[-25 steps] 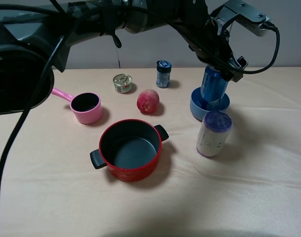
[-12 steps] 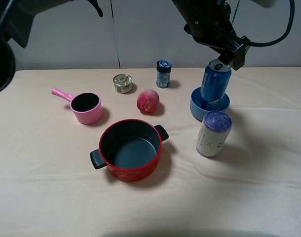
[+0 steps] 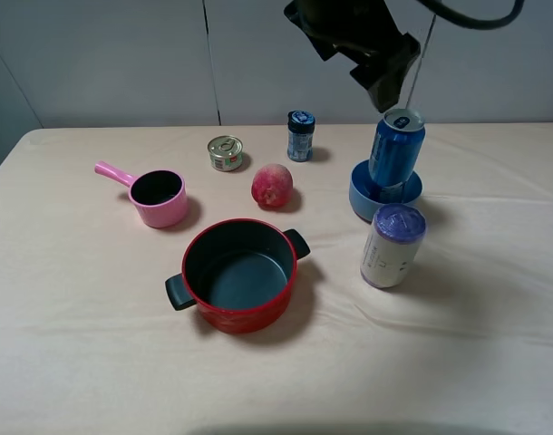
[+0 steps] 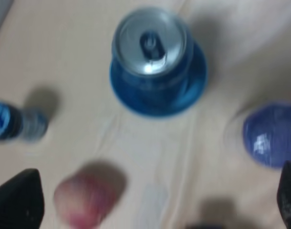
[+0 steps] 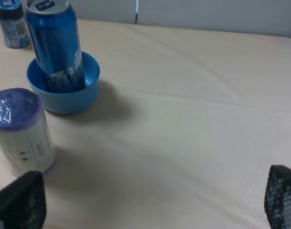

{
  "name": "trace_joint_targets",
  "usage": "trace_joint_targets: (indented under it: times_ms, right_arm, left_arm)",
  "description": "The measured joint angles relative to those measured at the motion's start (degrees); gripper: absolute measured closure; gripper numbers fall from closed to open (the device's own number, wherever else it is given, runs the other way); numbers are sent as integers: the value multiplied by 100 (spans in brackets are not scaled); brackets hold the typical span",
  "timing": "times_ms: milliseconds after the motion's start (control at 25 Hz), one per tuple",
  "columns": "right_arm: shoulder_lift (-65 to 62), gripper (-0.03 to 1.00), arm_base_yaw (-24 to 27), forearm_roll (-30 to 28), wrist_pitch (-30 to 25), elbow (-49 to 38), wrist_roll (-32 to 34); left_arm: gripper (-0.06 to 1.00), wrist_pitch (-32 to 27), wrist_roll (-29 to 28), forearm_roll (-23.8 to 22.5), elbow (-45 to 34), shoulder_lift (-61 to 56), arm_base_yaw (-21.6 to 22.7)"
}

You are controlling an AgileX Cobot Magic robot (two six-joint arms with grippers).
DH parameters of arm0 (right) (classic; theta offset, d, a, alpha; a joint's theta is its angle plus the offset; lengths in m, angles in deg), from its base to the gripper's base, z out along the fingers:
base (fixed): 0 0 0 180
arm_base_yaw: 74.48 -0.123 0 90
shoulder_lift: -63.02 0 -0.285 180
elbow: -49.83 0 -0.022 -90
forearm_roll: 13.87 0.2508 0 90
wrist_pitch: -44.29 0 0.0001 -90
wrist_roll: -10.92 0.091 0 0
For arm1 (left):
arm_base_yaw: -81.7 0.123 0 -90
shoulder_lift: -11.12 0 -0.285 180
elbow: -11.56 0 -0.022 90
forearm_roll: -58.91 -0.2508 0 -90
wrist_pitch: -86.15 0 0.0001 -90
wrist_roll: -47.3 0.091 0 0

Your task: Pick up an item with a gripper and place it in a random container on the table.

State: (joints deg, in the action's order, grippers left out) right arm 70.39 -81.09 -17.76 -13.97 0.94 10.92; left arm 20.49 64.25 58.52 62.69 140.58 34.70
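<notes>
The tall blue drink can stands upright inside the light-blue bowl at the back right of the beige-clothed table. My left gripper hangs above and to the front-left of the can, clear of it. In the left wrist view the can's silver top and the bowl lie straight ahead; the left gripper is open and empty, its fingertips at the frame's corners. The right gripper is open and empty, high over the cloth, well to the side of the can and the bowl.
A purple-topped white cylinder stands just in front of the bowl. A red pot sits mid-table, with a pink handled cup to its left. A peach, a tin and a blue-capped jar stand behind.
My left gripper has let go of the can and risen up and away from it. The left arm no longer crosses the view's left side. The can stays upright in the bowl.
</notes>
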Motion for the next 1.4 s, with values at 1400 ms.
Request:
trace_joint_targets:
  times_ms: [1400]
  right_arm:
    - [0, 27, 0, 0, 0, 0, 0]
  left_arm:
    - [-5, -118, -2129, -997, -7349, -6172, 0]
